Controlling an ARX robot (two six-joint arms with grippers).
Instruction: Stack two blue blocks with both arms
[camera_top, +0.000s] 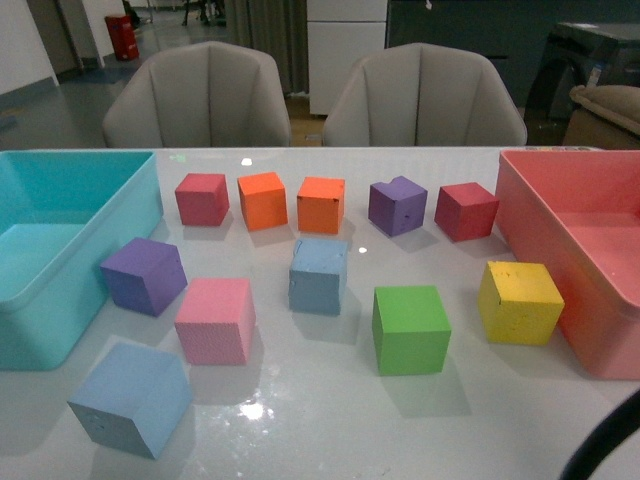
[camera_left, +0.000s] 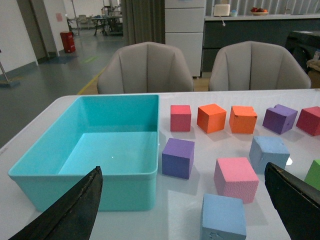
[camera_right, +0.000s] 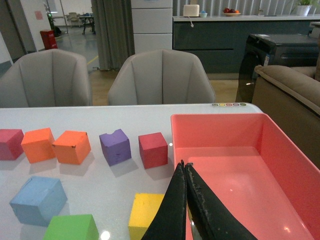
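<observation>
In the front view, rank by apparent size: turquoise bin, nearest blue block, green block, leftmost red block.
1. turquoise bin
2. nearest blue block
3. green block
4. leftmost red block
The differences among the blocks may come only from nearness to the camera.

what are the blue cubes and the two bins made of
Near blue block and centre blue block: probably foam, with a matte finish and slightly pitted, scuffed faces. Turquoise bin and pink bin: likely moulded plastic, smooth and faintly glossy, with rounded rims.
</observation>
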